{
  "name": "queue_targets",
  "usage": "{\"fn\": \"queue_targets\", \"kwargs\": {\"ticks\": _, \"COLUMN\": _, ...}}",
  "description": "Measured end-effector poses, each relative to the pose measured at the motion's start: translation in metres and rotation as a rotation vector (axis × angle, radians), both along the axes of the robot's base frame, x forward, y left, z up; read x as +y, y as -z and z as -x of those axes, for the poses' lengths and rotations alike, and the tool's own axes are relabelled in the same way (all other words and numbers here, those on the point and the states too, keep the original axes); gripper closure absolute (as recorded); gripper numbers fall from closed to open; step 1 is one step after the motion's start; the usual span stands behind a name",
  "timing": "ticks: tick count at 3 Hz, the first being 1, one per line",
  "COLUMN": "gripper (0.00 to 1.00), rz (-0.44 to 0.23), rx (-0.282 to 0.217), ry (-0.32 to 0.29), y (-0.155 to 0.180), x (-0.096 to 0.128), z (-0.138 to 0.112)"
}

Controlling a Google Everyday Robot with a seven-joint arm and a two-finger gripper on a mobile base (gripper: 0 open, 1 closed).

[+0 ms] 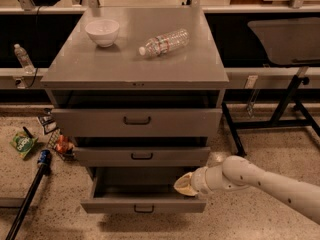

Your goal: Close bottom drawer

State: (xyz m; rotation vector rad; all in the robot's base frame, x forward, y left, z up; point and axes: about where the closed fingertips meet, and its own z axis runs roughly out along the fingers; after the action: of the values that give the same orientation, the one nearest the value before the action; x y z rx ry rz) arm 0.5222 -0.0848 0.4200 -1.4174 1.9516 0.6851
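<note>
The bottom drawer (142,205) is the lowest of three grey drawers and stands pulled out, its inside showing. Its flat front panel carries a small black pull handle (144,210). My gripper (183,185) comes in from the right on a white arm and sits low, just above the drawer's right rear part, behind the front panel. The middle drawer (142,156) and the taller top drawer (137,121) stand slightly out above it.
A white bowl (102,31) and a lying plastic bottle (163,42) rest on the cabinet top (100,66). Snack bags (22,144) and a black pole (27,199) lie on the floor at left. A black table frame (280,109) stands at right.
</note>
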Motion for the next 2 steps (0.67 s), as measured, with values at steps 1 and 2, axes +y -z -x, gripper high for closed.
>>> {"fn": "queue_targets", "kwargs": {"ticks": 1, "gripper": 1.0, "rz": -0.005, "rx": 0.002, "ry": -0.001, "y": 0.004, "x": 0.001, "z": -0.001}}
{"fn": "queue_targets", "kwargs": {"ticks": 2, "gripper": 1.0, "rz": -0.026, "rx": 0.01, "ry": -0.007, "y": 0.024, "x": 0.006, "z": -0.004}}
